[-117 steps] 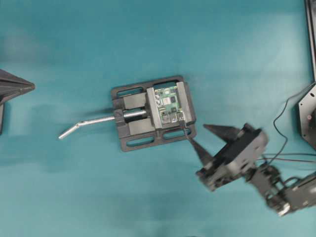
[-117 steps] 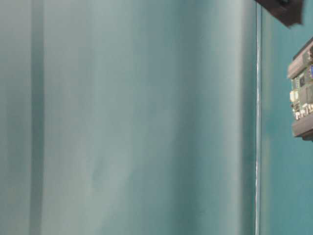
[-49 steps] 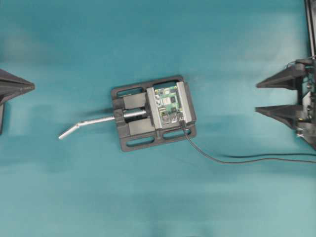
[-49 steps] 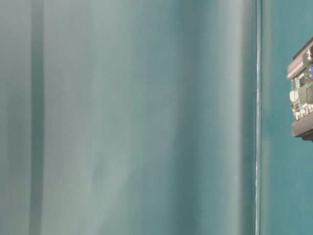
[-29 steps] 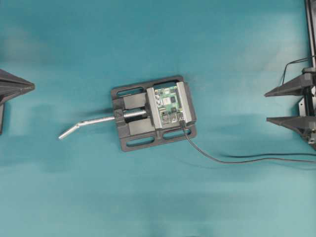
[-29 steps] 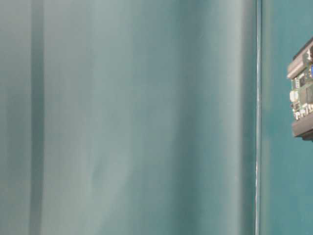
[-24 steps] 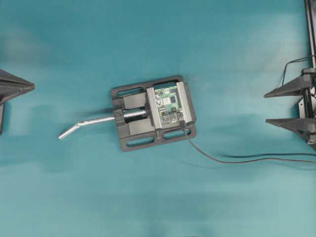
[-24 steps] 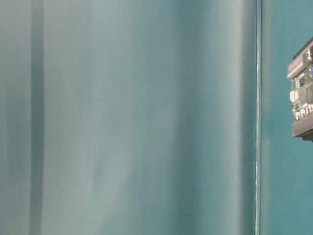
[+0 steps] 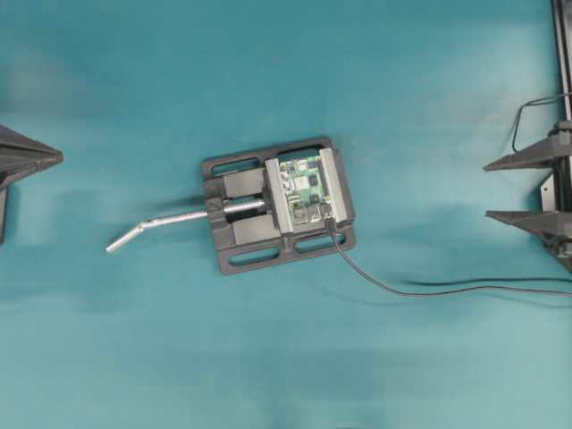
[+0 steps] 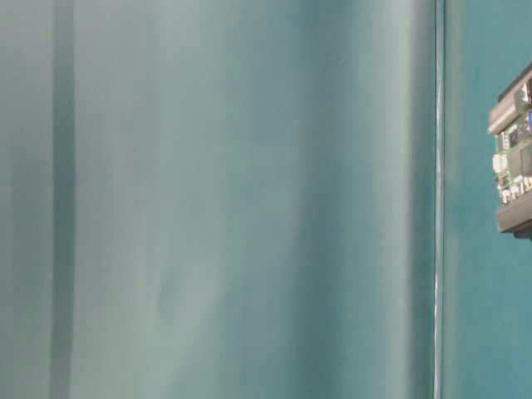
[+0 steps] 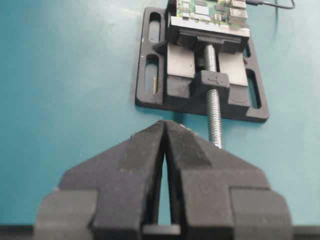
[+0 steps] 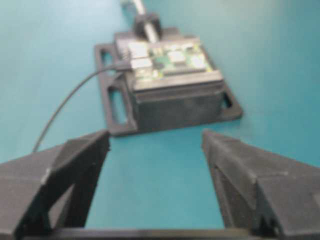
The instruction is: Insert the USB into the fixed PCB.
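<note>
Teal tabletop (image 9: 179,357) now lies bare around the vise (image 9: 241,214): we have drawn our right pincer (image 9: 534,189) back, spread wide and empty. Left pincer (image 11: 165,137) rests pinched shut. USB (image 9: 330,223) sits plugged into the fixed PCB (image 9: 304,189); we judge insertion finished.

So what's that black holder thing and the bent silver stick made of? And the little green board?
The black slotted holder looks like matte plastic or painted metal; its dull, even surface leaves that open. The bent silver stick looks like bare metal: it shines, and its threaded end glints in the left wrist view. The small green rectangular board looks like glossy circuit-board laminate, with silvery metal blocks along one edge.
</note>
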Robot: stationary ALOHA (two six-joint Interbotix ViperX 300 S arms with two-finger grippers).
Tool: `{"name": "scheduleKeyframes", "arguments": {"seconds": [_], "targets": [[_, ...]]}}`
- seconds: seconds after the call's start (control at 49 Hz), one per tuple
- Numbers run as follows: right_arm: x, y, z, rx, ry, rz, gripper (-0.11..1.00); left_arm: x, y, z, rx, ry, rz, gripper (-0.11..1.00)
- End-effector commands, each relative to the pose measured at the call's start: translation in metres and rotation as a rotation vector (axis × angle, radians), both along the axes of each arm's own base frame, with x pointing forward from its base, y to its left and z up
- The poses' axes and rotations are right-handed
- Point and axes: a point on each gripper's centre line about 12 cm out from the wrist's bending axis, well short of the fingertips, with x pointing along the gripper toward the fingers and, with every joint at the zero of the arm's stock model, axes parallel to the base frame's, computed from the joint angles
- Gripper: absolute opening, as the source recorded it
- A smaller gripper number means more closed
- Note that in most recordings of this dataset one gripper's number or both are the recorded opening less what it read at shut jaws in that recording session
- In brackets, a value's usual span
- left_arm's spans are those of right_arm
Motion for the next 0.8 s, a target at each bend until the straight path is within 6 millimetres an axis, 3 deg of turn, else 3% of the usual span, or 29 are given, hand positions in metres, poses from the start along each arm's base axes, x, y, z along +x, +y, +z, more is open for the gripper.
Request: {"name": "scheduleKeyframes", "arguments": {"seconds": [0.0,0.776], "targets": [[-0.001,0.000,-0.005,-0.003,0.007,0.003,0.79,0.002,0.001,0.010,0.002,-0.021,0.005,0.00],[-0.003,0.021,-0.023,0.048,0.138,0.169,0.79,0.002,0.001,0.010,0.003,-0.021,0.005,0.00]]}}
